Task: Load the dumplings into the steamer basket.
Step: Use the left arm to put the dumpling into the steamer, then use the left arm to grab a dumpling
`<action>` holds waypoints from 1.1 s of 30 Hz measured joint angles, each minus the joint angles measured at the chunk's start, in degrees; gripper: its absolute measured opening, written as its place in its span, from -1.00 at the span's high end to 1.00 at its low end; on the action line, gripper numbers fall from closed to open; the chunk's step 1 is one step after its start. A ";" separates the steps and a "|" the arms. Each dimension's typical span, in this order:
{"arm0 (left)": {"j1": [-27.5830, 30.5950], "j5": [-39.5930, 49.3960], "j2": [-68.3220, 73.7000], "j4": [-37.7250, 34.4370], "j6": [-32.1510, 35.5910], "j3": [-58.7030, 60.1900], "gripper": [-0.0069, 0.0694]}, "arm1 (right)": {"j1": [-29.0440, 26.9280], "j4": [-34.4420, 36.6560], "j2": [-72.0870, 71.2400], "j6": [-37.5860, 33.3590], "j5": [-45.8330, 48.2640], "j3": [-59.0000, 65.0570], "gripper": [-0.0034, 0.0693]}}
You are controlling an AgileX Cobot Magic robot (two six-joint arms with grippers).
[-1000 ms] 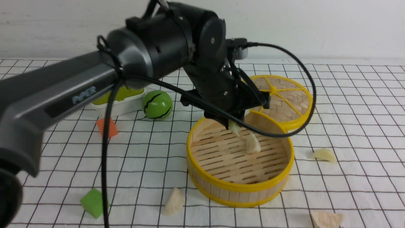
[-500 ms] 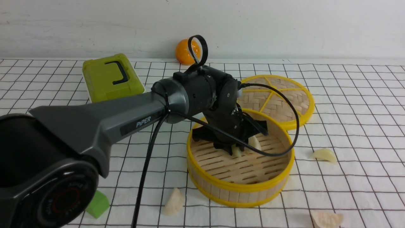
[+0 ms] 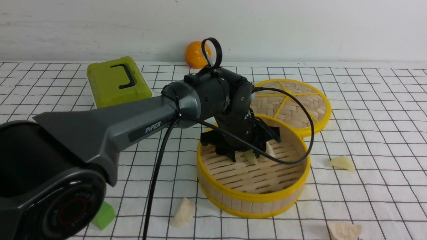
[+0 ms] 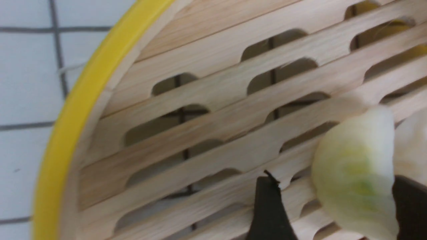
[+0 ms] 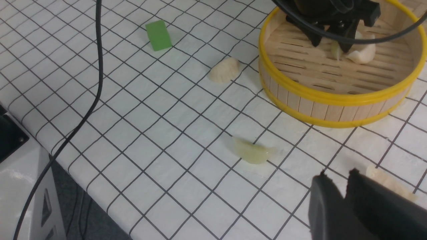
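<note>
The steamer basket (image 3: 253, 198) stands right of the middle, with yellow rims and a slatted floor (image 4: 233, 110). My left gripper (image 3: 247, 155) reaches down inside it, open. A pale green dumpling (image 4: 353, 173) rests on the slats between its fingers (image 4: 268, 210), clear of one finger and close against the other. A white dumpling (image 3: 269, 150) lies beside it. Loose dumplings lie on the cloth: one in front of the basket (image 3: 182, 213), one to its right (image 3: 341, 162), one near the front edge (image 3: 344, 230). My right gripper (image 5: 337, 178) hovers part open and empty, beside a dumpling (image 5: 390, 185).
The flat woven lid (image 3: 300, 100) lies behind the basket. A green box (image 3: 116, 81) and an orange ball (image 3: 195, 55) sit at the back left. A green cube (image 3: 103, 215) lies front left. Another dumpling (image 5: 252, 152) and the table's edge (image 5: 66, 160) show in the right wrist view.
The left arm came down into the basket with the pale green dumpling. Its jaws then spread, and the dumpling now rests on the slats.
</note>
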 joint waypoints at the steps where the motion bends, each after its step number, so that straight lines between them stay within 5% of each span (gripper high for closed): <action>1: 0.00 1.53 -0.38 0.61 0.43 -0.75 -0.34 | 0.00 0.00 0.00 0.00 0.00 0.00 0.65; 9: -0.05 14.18 -14.36 5.85 11.43 -4.80 -0.36 | 0.00 0.00 0.00 0.00 0.00 0.00 0.63; 18: -0.05 23.78 -26.37 9.72 13.89 -0.07 -0.36 | 0.00 -0.07 0.00 0.00 -0.37 0.00 0.62; 23: -0.05 23.25 -32.49 9.72 12.84 13.11 -0.35 | 0.00 -0.11 0.00 0.04 -0.15 0.00 0.62; 33: 5.60 2.37 -40.56 3.96 5.57 46.56 -0.35 | 0.00 -0.11 0.00 0.04 0.67 0.00 0.61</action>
